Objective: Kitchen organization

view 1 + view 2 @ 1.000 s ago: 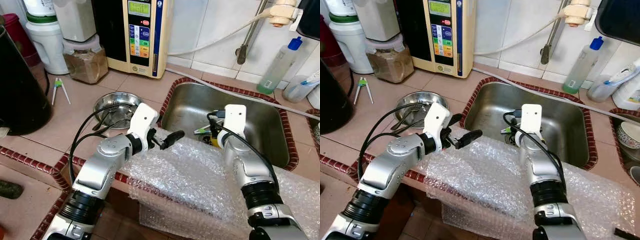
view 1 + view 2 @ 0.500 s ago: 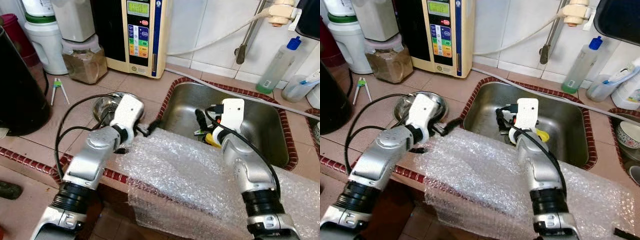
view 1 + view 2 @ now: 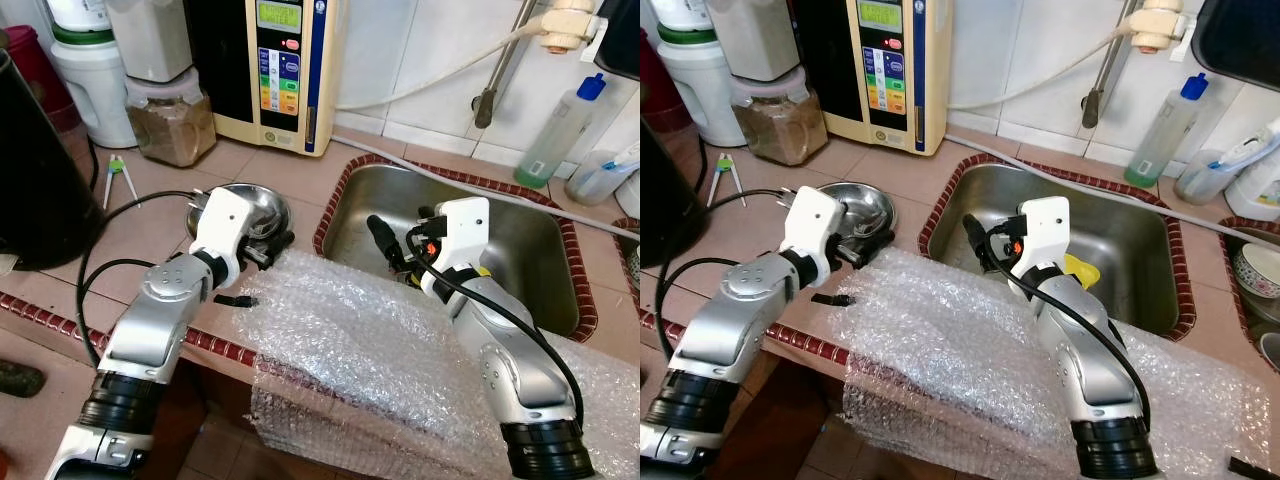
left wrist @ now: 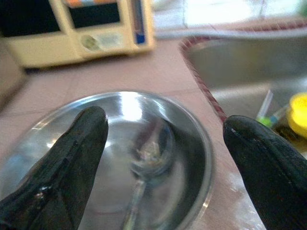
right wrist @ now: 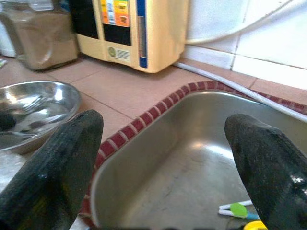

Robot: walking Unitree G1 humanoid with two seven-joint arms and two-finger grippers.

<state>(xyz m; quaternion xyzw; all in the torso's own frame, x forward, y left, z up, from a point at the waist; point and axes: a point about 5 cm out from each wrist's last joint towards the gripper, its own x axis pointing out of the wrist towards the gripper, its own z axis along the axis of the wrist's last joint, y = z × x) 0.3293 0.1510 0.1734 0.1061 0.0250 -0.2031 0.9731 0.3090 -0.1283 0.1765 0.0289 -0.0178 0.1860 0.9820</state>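
A steel bowl (image 3: 256,204) holding a spoon (image 4: 144,160) sits on the tiled counter left of the sink (image 3: 520,250). My left gripper (image 3: 255,270) stands open at the bowl's near rim, by the left edge of a bubble wrap sheet (image 3: 370,340) that hangs over the counter's front. In the left wrist view the bowl (image 4: 57,148) lies between the fingers (image 4: 81,153), untouched. Over the sink's left side my right gripper (image 3: 398,250) is open and empty. A yellow item (image 3: 1080,268) and a green-and-white utensil (image 5: 237,209) lie at the sink bottom.
A cream water machine (image 3: 285,70), a jar of brown powder (image 3: 172,120) and a white appliance (image 3: 90,80) line the back wall. A large black vessel (image 3: 40,180) stands at the far left, small tongs (image 3: 118,180) beside it. A green liquid bottle (image 3: 555,125) stands behind the sink.
My left gripper drew back leftward off the bubble wrap to the bowl's rim. The right gripper swung left across the sink, and the bubble wrap's left edge shifted.
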